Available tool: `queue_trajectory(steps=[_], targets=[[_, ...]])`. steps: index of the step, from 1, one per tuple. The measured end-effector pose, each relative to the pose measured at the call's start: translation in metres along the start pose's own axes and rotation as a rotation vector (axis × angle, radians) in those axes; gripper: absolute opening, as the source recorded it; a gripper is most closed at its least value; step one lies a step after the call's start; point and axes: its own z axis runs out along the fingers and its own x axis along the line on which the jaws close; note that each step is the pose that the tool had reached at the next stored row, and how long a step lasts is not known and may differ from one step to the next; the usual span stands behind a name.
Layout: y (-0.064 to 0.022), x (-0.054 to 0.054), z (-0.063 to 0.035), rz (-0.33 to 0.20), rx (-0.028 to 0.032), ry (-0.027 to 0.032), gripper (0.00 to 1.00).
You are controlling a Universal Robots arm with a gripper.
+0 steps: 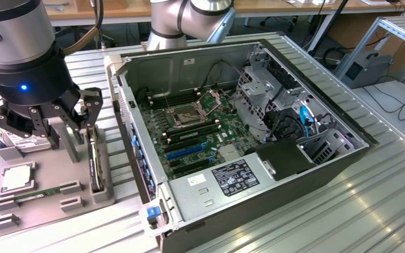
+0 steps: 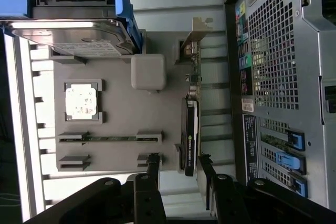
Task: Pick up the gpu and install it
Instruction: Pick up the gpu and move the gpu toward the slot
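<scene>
Matt plastic tray (image 2: 115, 108), shiny metal table (image 1: 329, 211)

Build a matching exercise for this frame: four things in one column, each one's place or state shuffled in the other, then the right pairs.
Things:
1. gpu
2. hard drive
3. processor chip
4. gripper

Places or states:
a. lies flat in a square recess
b. open, over the grey holder
c. stands on edge in a slot of the holder
d. sits in a blue carrier

Pairs: 1-c, 2-d, 3-a, 4-b.
</scene>
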Motion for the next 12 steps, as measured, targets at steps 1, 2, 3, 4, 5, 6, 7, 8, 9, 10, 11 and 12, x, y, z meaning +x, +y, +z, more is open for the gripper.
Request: queue_trajectory(steps=[1,2,3,4,5,6,7,8,9,10,11,12], targets=[[0.0,0.0,0.0003,0.0,0.0,0.0,0.42],[0.0,0.0,0.0006,0.0,0.0,0.0,0.42],[0.0,0.0,0.0009,0.0,0.0,0.0,0.42],[0.0,0.0,0.0012,0.0,-0.0001,0.0,0.42],[-0.0001,0.0,0.0015,0.0,0.0,0.0,0.42],[-0.0001,0.0001,0.0018,0.0,0.0,0.0,0.42],[-0.0001,0.0001,0.0021,0.0,0.0,0.0,0.42],[-0.0001,0.0001,0.0025,0.0,0.0,0.0,0.42],[-0.0001,0.0001,0.0028,0.0,0.0,0.0,0.42],[-0.0001,0.0001,0.0033,0.0,0.0,0.0,0.42],[-0.0002,0.0001,0.0041,0.0,0.0,0.0,0.42],[-0.0002,0.0001,0.0046,0.0,0.0001,0.0,0.42]])
